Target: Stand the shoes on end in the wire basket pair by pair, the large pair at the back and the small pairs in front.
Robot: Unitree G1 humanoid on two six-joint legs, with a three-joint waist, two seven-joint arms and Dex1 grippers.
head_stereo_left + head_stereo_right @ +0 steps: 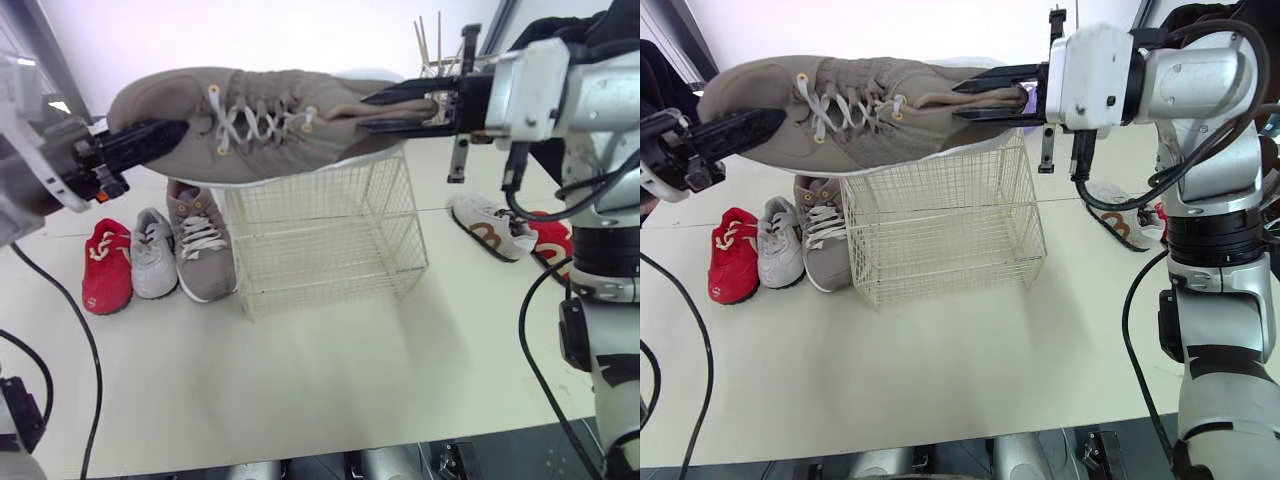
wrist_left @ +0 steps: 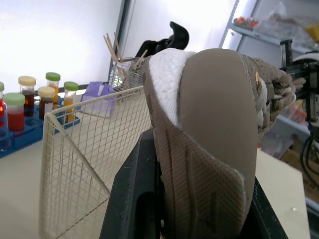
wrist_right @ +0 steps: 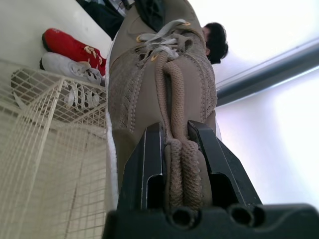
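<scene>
1. head views: a suede tan shoe (image 1: 260, 125) hangs level just above the cream wire basket (image 1: 330, 240) — left gripper (image 1: 175, 133) clamped on its toe, right gripper (image 1: 372, 112) on its heel. a matching shoe (image 1: 200, 245), a grey shoe (image 1: 153, 255) and a red shoe (image 1: 107, 265) lie beside the basket.
2. left wrist view: the ribbed sole sits wedged between black fingers (image 2: 132, 199); capped vials (image 2: 22, 97) of red and amber liquid stand in a blue rack (image 2: 15, 137).
3. right wrist view: fingers (image 3: 149, 164) pinch the corded heel loop.
</scene>
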